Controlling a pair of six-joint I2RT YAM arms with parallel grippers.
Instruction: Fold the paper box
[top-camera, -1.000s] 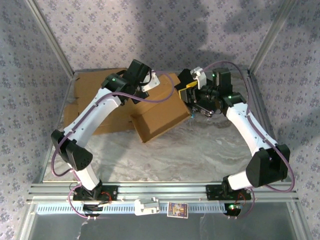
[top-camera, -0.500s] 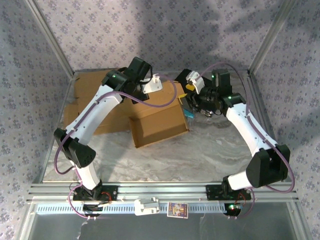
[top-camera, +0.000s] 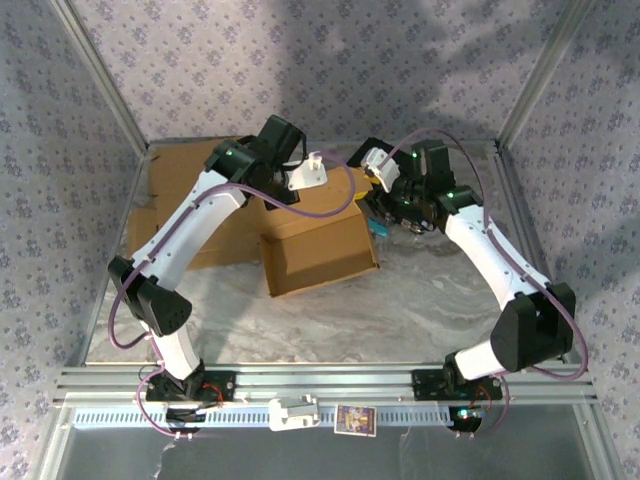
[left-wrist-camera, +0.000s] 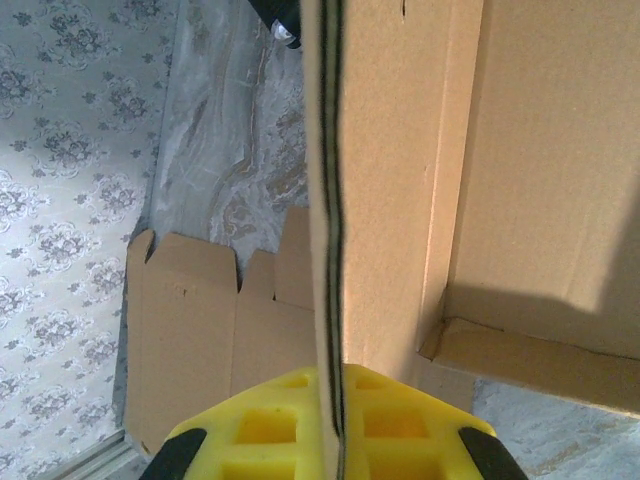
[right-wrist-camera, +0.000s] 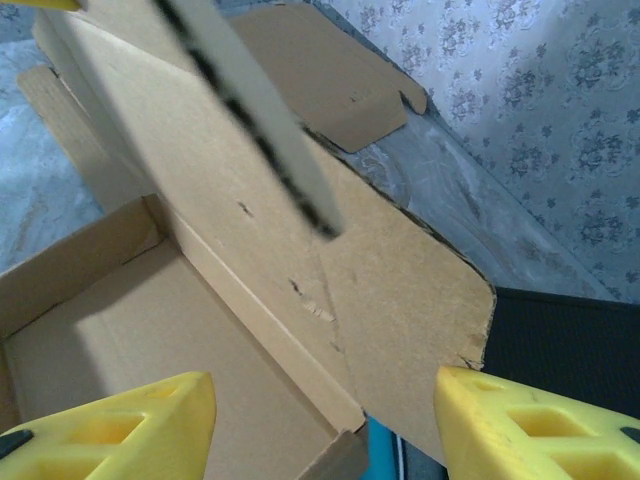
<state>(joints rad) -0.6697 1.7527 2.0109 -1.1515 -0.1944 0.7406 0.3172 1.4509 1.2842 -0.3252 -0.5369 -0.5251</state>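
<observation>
The brown paper box (top-camera: 320, 255) lies as a shallow open tray in the middle of the table, its tall back panel standing up. My left gripper (top-camera: 310, 175) is shut on the top edge of that panel. In the left wrist view the cardboard edge (left-wrist-camera: 328, 200) runs straight down between the yellow fingers (left-wrist-camera: 250, 425) of the left gripper (left-wrist-camera: 335, 385). My right gripper (top-camera: 385, 205) is at the box's right rear corner. There it stands open (right-wrist-camera: 325, 410), with the rounded side flap (right-wrist-camera: 410, 290) between its fingertips and the tray floor (right-wrist-camera: 180, 350) below.
Flat cardboard sheets (top-camera: 185, 190) lie at the back left, also seen as a cut blank (left-wrist-camera: 190, 340) and a far sheet (right-wrist-camera: 330, 70). A blue object (top-camera: 376, 226) sits under the right gripper. Metal posts and patterned walls close in the table. A small card (top-camera: 353, 418) rests on the front rail.
The box has swung round so its front edge lies squarer to the table. The left gripper has shifted slightly right with the panel. The right gripper has turned at the box's corner.
</observation>
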